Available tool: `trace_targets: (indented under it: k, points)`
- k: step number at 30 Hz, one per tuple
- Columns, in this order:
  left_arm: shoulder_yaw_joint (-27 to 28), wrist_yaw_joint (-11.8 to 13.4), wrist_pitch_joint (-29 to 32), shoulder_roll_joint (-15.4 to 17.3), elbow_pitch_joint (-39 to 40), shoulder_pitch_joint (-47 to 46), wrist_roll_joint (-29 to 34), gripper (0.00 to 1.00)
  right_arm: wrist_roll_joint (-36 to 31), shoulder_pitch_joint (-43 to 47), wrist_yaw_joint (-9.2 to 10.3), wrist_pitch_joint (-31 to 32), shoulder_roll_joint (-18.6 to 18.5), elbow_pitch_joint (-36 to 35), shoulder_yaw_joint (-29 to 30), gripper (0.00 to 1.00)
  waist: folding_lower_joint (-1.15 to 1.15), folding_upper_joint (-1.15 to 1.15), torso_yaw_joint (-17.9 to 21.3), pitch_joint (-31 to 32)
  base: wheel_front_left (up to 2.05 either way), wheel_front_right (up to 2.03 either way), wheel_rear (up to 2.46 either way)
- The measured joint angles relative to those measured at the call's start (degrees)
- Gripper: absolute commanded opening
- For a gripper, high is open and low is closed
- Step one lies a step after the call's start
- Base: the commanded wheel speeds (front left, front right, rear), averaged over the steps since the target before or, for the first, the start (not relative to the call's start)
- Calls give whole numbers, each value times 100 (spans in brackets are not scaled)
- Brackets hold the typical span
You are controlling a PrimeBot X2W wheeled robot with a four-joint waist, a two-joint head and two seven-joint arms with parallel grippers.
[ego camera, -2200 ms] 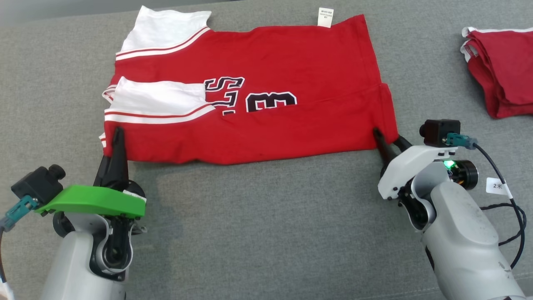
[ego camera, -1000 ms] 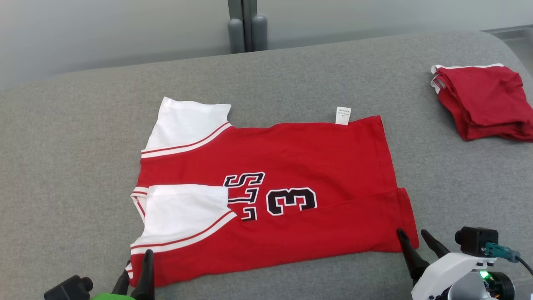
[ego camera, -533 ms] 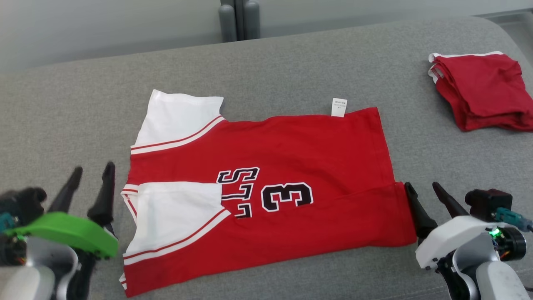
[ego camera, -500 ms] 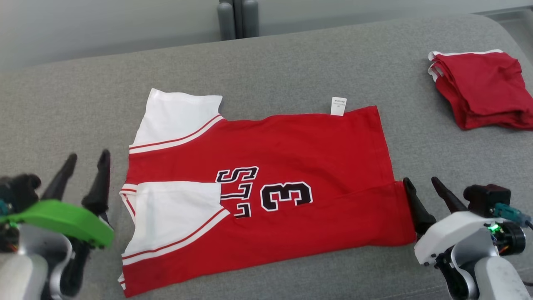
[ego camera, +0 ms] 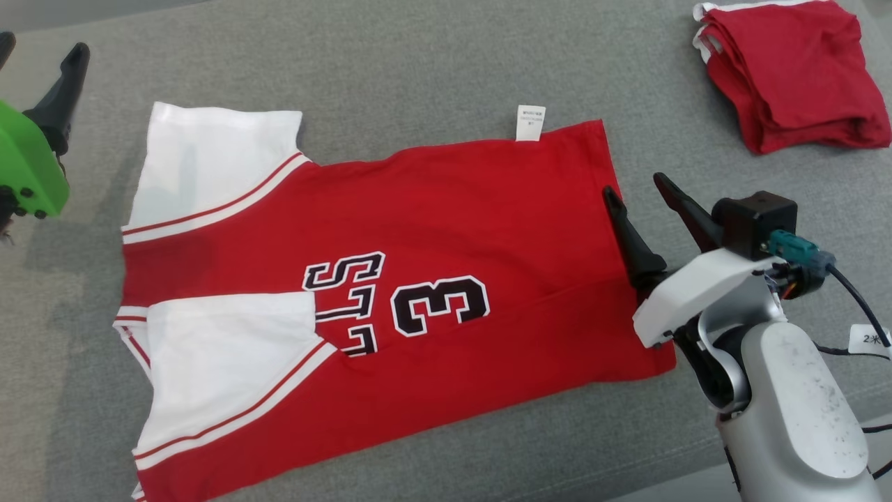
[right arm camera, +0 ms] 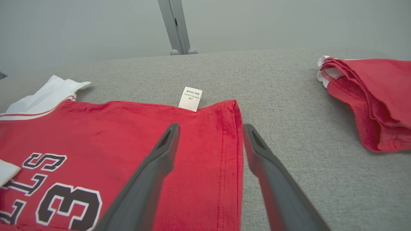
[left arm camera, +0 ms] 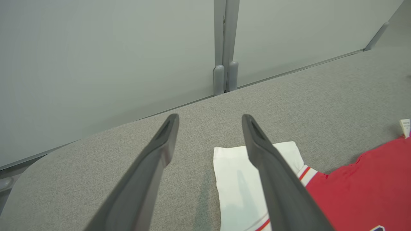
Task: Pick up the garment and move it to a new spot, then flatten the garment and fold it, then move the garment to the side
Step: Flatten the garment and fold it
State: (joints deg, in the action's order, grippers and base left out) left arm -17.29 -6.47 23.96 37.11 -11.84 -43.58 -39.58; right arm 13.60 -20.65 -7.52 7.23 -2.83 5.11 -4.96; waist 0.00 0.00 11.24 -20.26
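Two grippers are hovering wide open and empty: the left gripper (left arm camera: pixel 208 122) beside the far white sleeve (ego camera: pixel 209 153), the right gripper (ego camera: pixel 634 187) over the hem (right arm camera: pixel 231 154). The garment (ego camera: pixel 418 209) is lying flat on the grey worktop (ego camera: pixel 418 63), seemingly mid-fold; pinching both far corners is looking like the next need.

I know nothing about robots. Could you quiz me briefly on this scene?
1. True or false: the right gripper is clamped shut on the red jersey with white sleeves.
2. Where is the folded red cloth pile? A) at the far right of the grey fabric surface B) on top of the jersey C) under the jersey.
3. Which digit is printed in black on the jersey?
Key: 1 false, it is open; 2 A; 3 the digit 3.
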Motion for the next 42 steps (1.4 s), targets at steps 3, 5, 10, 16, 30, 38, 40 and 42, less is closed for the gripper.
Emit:
trace_targets:
  k: [3,5,10,16,30,38,40,42]
  points:
    - [-208,-53,245,35,-298,-274,-31,100,15,-187,0,-58,0,75,-142,100,0,0,159,-232,0,0,0]
    - [-315,-60,372,64,-448,-372,-93,100,47,-277,0,-108,-2,122,-203,100,0,0,260,-374,0,0,0]
    - [-439,-83,597,240,-721,-439,-278,100,147,-440,0,-276,-2,288,-324,100,0,0,496,-726,0,0,0]
    - [-441,-91,754,498,-845,-449,-443,100,256,-520,0,-460,-1,450,-415,100,0,0,706,-1049,0,0,0]
    - [-510,-92,948,606,-601,-446,-677,16,323,-745,0,-628,0,682,-524,100,0,0,878,-1261,0,0,0]
    - [-530,-78,553,502,-541,-438,-575,0,76,-1109,0,-526,0,697,-556,100,0,0,759,-1203,0,0,0]
    - [-528,-78,398,455,-526,-438,-571,0,-25,-1246,0,-453,-11,726,-558,100,0,0,705,-1177,0,0,0]
    - [-544,-79,205,379,-488,-438,-564,0,-120,-1417,0,-353,-89,786,-558,100,0,0,632,-1145,0,0,0]
